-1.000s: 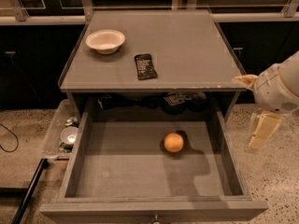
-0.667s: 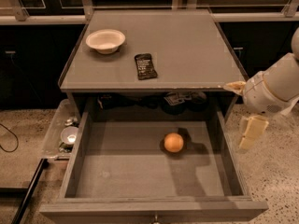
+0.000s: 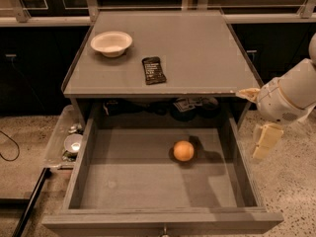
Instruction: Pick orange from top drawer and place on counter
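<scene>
Camera view: the orange (image 3: 183,150) sits loose on the bare floor of the pulled-out top drawer (image 3: 128,179), right of centre and toward the back. The end effector (image 3: 251,125) hangs outside the drawer's right wall, by the front-right corner of the desk (image 3: 197,48), fingers spread apart and gripping nothing. The step in hand looks like the reach: lift over the right wall, stay clear of the desk's front lip, then drop straight down straddling the round fruit so it can't roll. There's plenty of room around it, and with the white bowl (image 3: 111,42) and dark flat packet (image 3: 154,70) on the desk's left, the right half is bare for placing.
</scene>
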